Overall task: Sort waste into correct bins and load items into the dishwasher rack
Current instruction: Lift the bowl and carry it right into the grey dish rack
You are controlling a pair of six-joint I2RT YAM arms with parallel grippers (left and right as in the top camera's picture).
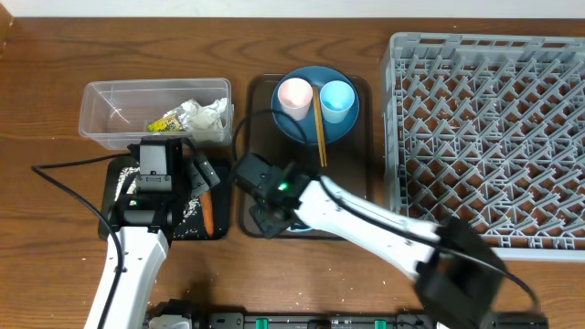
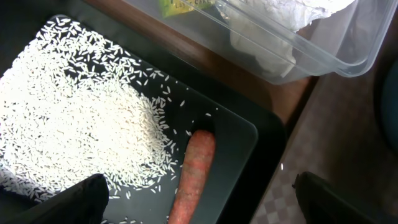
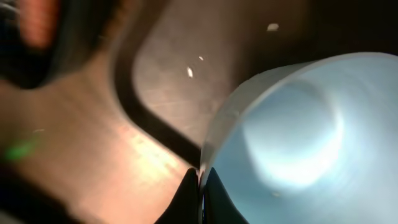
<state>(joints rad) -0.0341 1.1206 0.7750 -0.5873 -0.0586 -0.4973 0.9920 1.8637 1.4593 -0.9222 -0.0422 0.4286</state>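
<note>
My right gripper [image 3: 199,186] is shut on the rim of the light-blue bowl [image 3: 298,137], one finger inside and one outside. In the overhead view that gripper [image 1: 274,215] covers the bowl at the brown tray's near end. My left gripper [image 2: 205,208] hangs wide open over the black tray [image 2: 249,134], which holds loose rice [image 2: 74,118] and the carrot piece [image 2: 196,171]. The clear tub [image 1: 110,114] holds the crumpled wrapper [image 1: 192,116]. The dark-blue plate [image 1: 315,128] carries the pink cup [image 1: 294,96], the blue cup [image 1: 336,99] and the chopsticks [image 1: 320,128].
The grey dishwasher rack [image 1: 484,137] fills the right side of the table. The brown serving tray [image 1: 366,155] lies between it and the black tray. Black cables loop over the wood at the left.
</note>
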